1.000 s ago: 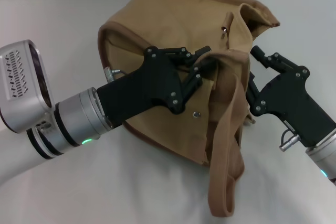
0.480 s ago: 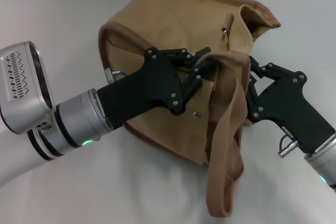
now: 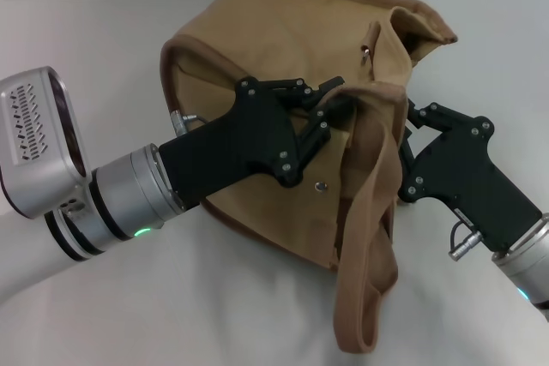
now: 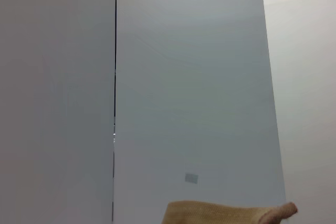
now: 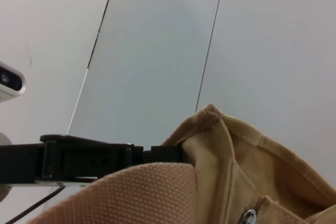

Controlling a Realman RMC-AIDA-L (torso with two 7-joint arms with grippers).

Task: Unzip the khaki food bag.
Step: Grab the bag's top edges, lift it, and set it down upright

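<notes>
Head view: shows the bag (image 3: pixel 283 32) slumped on a white table (image 3: pixel 103 40), in the middle and toward the far side, its brown-trimmed base turned to the robot's left. Shows a front pocket with a metal snap (image 3: pixel 322 185) facing the camera, and a small silver pull (image 3: pixel 366 51) up near the top opening. Shows one long handle (image 3: pixel 377 237) looping down over the near side onto the table. Finds the left gripper (image 3: pixel 341 96) reaching in from the left across the pocket side, fingers drawn together and clamped on a fold of the bag just under the top of the handle, tips buried in the cloth. Finds the right gripper (image 3: pixel 405 139) pressed up to the bag's right side, just behind the handle; nearly closed and still closing, though the handle covers the front of it.

Left wrist view: looks mostly at pale wall panels; catches only a tan edge of the bag (image 4: pixel 220 212) at the frame's border.

Right wrist view: looks along the bag (image 5: pixel 252 161) from close by, coarse weave filling the near part, with the pull (image 5: pixel 248 216) at the edge. Shows a black link of the left gripper (image 5: pixel 105 158) running straight into the cloth, touching it.
</notes>
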